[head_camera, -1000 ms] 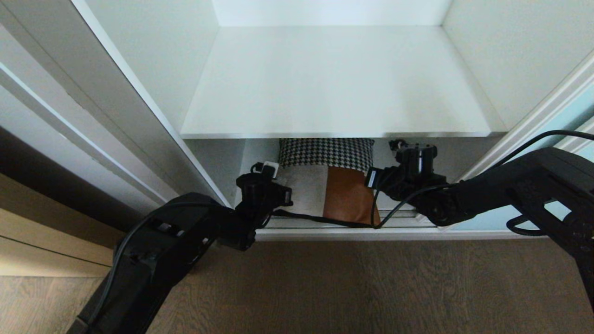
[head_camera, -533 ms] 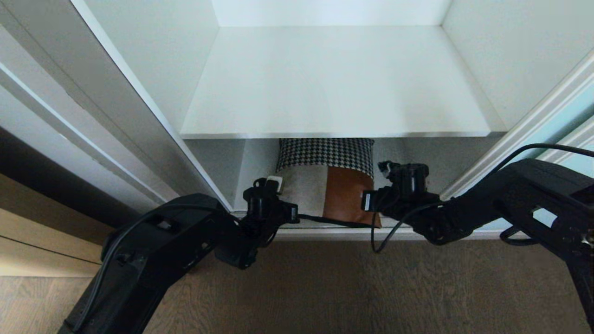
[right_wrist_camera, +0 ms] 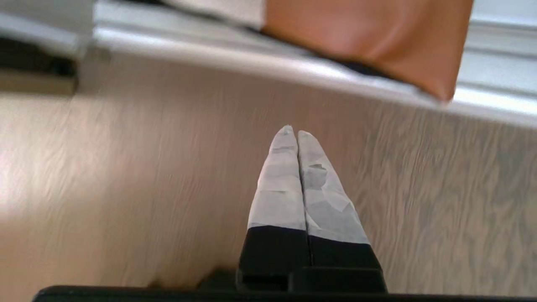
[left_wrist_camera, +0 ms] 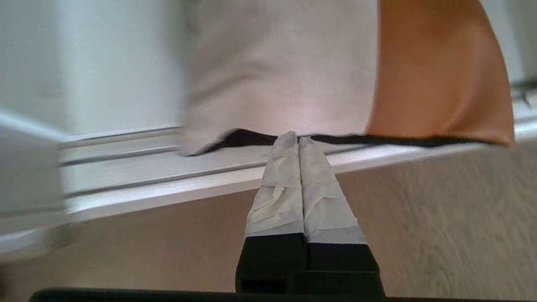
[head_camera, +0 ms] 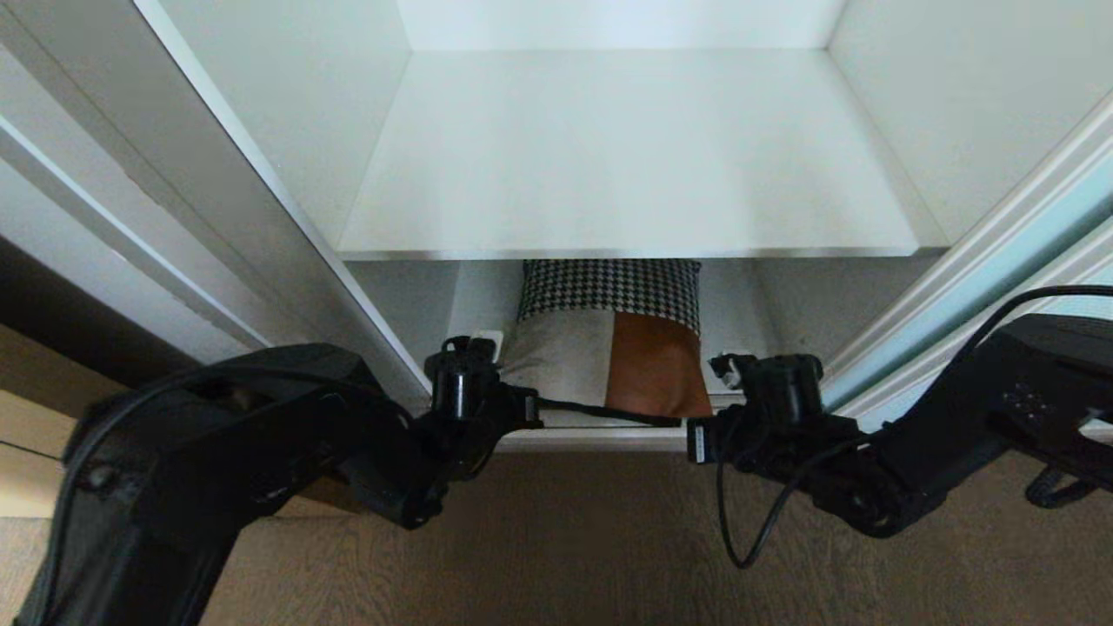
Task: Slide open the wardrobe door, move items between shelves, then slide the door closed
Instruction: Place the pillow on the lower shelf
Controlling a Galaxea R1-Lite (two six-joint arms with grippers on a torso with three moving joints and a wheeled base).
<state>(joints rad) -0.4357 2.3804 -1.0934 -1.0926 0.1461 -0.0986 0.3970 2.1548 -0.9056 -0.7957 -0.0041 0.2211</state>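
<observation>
A: What does the room look like around the cupboard?

B: The floor (head_camera: 565, 539) is wood plank, grey-brown with visible grain, and it runs right up to a pale metal track (head_camera: 591, 439) along the cupboard's foot.

A: And the cupboard walls?

B: Plain white inside: a left side wall (head_camera: 296, 113), a right side wall (head_camera: 948, 104) and a back wall (head_camera: 617, 22) at the top.

A: Anything off to the left?

B: A white upright frame (head_camera: 130, 174) slants across, with a dark gap (head_camera: 61, 322) and a light wood panel (head_camera: 26, 435) beside it.

A: The light?

B: Soft and even, with faint shading beneath.
</observation>
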